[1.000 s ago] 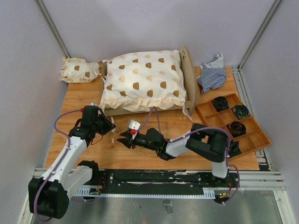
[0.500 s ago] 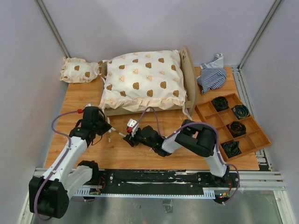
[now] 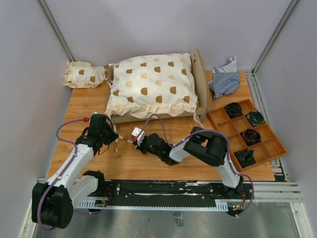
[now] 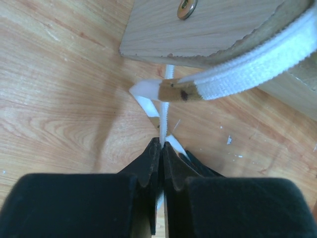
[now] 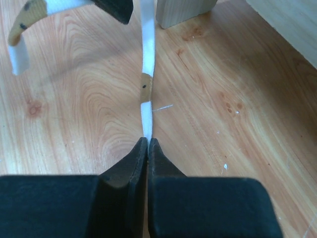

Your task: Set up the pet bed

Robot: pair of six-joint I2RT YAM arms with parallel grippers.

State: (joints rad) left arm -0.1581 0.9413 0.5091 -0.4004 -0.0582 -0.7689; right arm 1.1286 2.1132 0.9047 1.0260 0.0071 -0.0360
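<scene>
Left pincer (image 4: 162,145) clenched on a thin ribbon (image 4: 164,111), white, which runs straight ahead from the fingertips and passes under the light-wood corner of the pet bed (image 4: 198,29); a wider webbing strap (image 4: 257,64), white with a tan end tab, crosses this ribbon just ahead and extends to the right. Right pincer (image 5: 148,142) likewise clenched, grasping a tabbed ribbon (image 5: 146,49), white with a tan patch bearing a dark spot, drawn straight ahead over the desk (image 5: 223,99) towards a wooden foot of the bed. From overhead the two pincers point at each other, tips near together, just in front of the bed's near left corner. The bed lies beyond both pincers, its top covered by a large cushion (image 3: 148,87) with brown print, its rounded end board upright on the far right. A small cushion (image 3: 84,74) of the same print lies beyond and left of the left pincer, just beside the bed. Well right of the right pincer sits a compartmented tray (image 3: 273,147) holding dark rolled items; beyond it a striped cloth (image 3: 224,82) lies bunched beside the end board
</scene>
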